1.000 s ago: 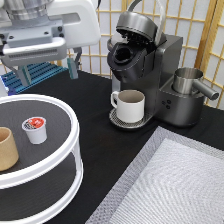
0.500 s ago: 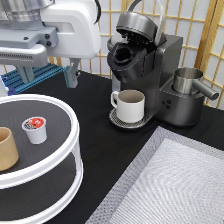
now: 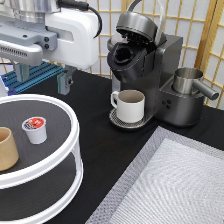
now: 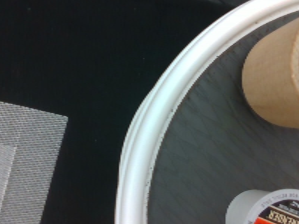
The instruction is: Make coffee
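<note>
Overhead, the gripper [image 3: 42, 75] hangs at the exterior view's upper left, above the far rim of the white two-tier stand [image 3: 75, 131]; its two fingers stand well apart with nothing between them, so the hand is wide and empty. On the stand's dark top shelf sits the coffee pod [image 3: 35, 129], foil lid up and red label showing, which I judge leaves it free to be taken from above; just to the exterior view's left of it stands a tan paper cup [image 3: 7, 148], close but apart, so there is less room on that side of the pod than on the other. The wrist view looks down on the same shelf, showing the stand's white rim [image 4: 155, 125], the cup [image 4: 281, 75] and an edge of the pod [image 4: 277, 210].

At the exterior view's centre right, the coffee machine [image 3: 150, 70] has its lid raised and its pod chamber open and, as far as can be told, empty; a white mug [image 3: 131, 105] already waits on its drip tray, under the spout. A steel milk jug [image 3: 187, 82] rests on the machine's side; a grey woven mat [image 3: 170, 185] fills the exterior view's lower right. Bare black tabletop [image 3: 95, 130] lies between stand and machine, an open lane.
</note>
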Robot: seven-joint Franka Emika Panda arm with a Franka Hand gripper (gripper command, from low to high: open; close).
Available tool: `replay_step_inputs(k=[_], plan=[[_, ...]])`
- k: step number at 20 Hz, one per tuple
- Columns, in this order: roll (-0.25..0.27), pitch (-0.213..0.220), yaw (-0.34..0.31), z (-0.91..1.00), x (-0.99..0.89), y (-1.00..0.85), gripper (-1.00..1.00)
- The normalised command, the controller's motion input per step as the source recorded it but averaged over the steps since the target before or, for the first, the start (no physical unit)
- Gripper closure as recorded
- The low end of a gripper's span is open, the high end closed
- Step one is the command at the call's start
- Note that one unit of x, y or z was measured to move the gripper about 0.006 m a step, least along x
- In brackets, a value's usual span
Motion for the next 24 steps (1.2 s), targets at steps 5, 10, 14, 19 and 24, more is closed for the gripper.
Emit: replay_step_inputs(k=[5, 10, 14, 19, 24], plan=[[-0.065, -0.316, 0.000, -0.41, -0.78, 0.29, -1.00], [-0.055, -0.289, 0.000, -0.28, -0.78, 0.21, -1.00], [0.016, -0.080, -0.016, -0.11, -0.19, -0.07, -1.00], [0.080, 0.005, -0.038, -0.24, -0.11, -0.31, -1.00], [0.100, 0.042, -0.067, -0.28, 0.01, -0.34, -1.00]])
